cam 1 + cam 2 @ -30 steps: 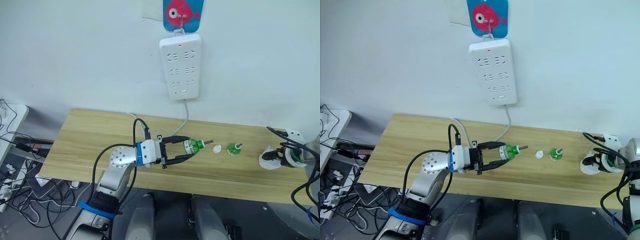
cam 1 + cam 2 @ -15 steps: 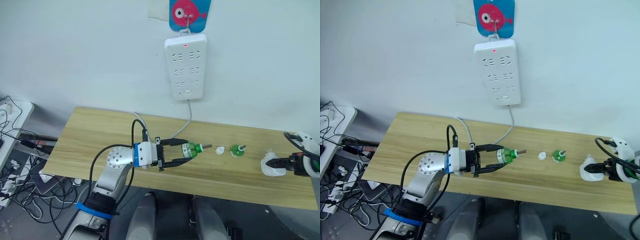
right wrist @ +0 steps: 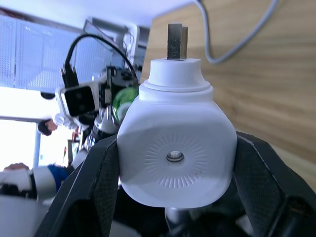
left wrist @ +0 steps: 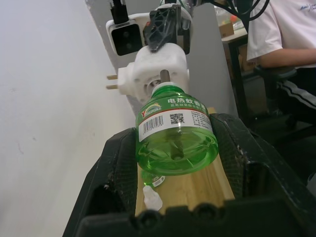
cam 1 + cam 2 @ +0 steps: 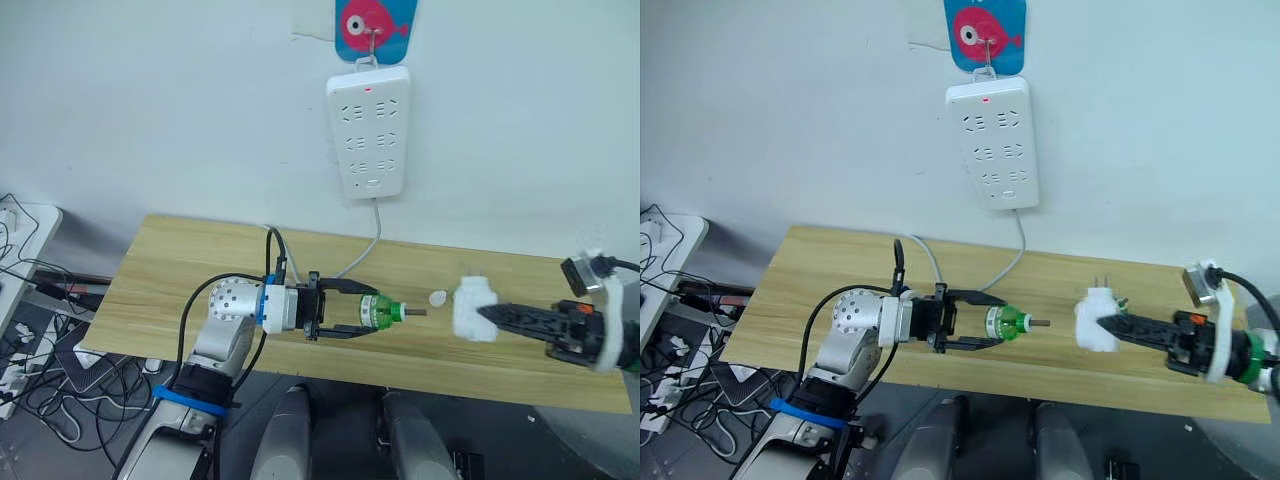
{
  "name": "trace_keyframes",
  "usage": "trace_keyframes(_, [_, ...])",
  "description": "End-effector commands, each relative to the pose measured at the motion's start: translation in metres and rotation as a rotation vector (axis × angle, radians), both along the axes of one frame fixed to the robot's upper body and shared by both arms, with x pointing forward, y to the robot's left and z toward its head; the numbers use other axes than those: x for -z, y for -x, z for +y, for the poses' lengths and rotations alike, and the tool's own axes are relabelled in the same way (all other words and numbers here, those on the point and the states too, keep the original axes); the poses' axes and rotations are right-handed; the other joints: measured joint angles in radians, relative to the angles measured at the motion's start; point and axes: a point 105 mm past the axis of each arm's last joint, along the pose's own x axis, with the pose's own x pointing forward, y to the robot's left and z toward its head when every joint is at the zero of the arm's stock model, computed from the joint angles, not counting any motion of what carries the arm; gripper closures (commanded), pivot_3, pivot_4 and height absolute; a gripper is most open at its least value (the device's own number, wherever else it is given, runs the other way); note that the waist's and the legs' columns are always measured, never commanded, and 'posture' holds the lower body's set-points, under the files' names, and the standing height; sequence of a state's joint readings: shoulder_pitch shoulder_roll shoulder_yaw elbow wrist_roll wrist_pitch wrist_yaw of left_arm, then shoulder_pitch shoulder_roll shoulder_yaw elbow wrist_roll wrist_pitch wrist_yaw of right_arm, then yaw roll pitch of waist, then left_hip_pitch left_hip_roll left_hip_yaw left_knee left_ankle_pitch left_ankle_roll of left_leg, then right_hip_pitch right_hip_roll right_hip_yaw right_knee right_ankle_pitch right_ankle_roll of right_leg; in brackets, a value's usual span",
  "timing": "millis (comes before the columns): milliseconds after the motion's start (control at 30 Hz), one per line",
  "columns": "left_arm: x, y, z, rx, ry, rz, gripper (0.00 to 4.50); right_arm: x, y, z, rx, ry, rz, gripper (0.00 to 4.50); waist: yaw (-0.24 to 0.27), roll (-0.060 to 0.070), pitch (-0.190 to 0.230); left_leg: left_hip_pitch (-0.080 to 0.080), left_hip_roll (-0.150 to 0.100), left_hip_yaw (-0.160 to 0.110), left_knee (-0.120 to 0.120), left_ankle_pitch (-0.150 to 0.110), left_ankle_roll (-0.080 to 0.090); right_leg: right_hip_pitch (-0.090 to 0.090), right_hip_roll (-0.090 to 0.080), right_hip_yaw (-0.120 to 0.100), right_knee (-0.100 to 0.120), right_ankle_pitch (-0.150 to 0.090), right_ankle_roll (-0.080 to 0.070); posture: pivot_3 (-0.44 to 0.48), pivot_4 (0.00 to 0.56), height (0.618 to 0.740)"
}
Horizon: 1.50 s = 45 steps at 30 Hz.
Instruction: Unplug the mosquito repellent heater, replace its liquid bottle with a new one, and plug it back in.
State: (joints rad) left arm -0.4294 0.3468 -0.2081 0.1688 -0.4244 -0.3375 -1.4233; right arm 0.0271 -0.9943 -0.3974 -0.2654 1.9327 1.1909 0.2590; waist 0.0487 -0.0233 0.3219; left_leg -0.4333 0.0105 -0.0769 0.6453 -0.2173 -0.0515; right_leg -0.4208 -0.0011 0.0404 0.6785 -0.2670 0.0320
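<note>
At frame centre, the left gripper point(image 5: 345, 311) clamps a green liquid bottle point(image 5: 378, 311), wick aimed at the small white rounded plastic heater point(image 5: 474, 309) clenched in the right gripper point(image 5: 497, 314).

Greens, whites and one bright sign over pale wood

The liquid bottle point(image 4: 176, 137) is clear green with a white barcode label and a lighter green neck; the mosquito repellent heater point(image 5: 474, 309) beside it is plain white, its back face point(image 3: 175, 156) stamped with fine radial ribs; both lie over the tan wood-grain table point(image 5: 180, 270); above the table, the white power strip point(image 5: 368, 130) shows a red light under a blue sign with a pink fish point(image 5: 374, 22); gripper fingers point(image 4: 118, 163) are black.
</note>
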Motion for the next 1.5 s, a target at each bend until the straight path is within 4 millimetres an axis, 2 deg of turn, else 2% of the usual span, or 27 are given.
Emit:
trace_keyframes(33, [-0.003, 0.002, -0.002, 0.020, 0.006, -0.033, 2.34, -0.013, -0.002, 0.017, -0.019, -0.039, -0.080, 1.60, 0.000, 0.000, 0.000, 0.000, 0.000, 0.000, 0.000, 0.000, 0.000, 0.000, 0.000, 0.000, 0.000, 0.000, 0.000, 0.151, 0.325, 0.740])
trace_keyframes(167, [-0.003, 0.001, 0.000, 0.017, 0.004, -0.030, 2.34, -0.016, 0.002, 0.025, -0.063, -0.059, -0.099, 1.60, -0.001, 0.000, 0.000, 0.000, 0.000, -0.001, 0.000, 0.000, 0.000, 0.000, 0.000, 0.000, 0.000, 0.000, 0.000, 0.152, 0.317, 0.740])
trace_keyframes(567, [-0.010, -0.004, 0.004, 0.000, 0.025, -0.037, 2.34, -0.012, 0.011, 0.021, -0.114, -0.057, -0.052, 1.60, 0.001, 0.000, 0.000, 0.000, 0.001, -0.001, 0.000, 0.000, 0.000, 0.000, 0.000, -0.001, 0.000, 0.000, 0.000, 0.161, 0.324, 0.740])
trace_keyframes(1000, [-0.006, 0.001, -0.002, 0.016, 0.032, -0.025, 2.34, -0.011, 0.018, 0.040, -0.166, -0.082, -0.074, 1.60, 0.001, 0.000, 0.000, 0.000, 0.001, -0.001, 0.000, 0.000, 0.000, 0.000, 0.000, 0.000, 0.000, 0.000, 0.000, 0.156, 0.315, 0.740])
trace_keyframes(1233, [-0.007, 0.004, -0.004, 0.032, 0.032, -0.032, 2.34, -0.008, 0.012, 0.050, -0.146, -0.096, -0.081, 1.60, 0.001, 0.000, 0.000, 0.000, 0.001, -0.001, 0.000, 0.000, 0.000, 0.000, 0.000, 0.000, 0.000, 0.000, 0.000, 0.163, 0.313, 0.740])
trace_keyframes(1500, [-0.005, 0.002, 0.002, 0.026, 0.009, -0.029, 2.34, -0.013, 0.011, 0.039, -0.166, -0.080, -0.072, 1.60, 0.002, 0.000, 0.000, 0.000, 0.001, -0.001, 0.000, 0.000, 0.000, 0.000, 0.000, -0.001, 0.000, 0.000, 0.000, 0.165, 0.315, 0.740])
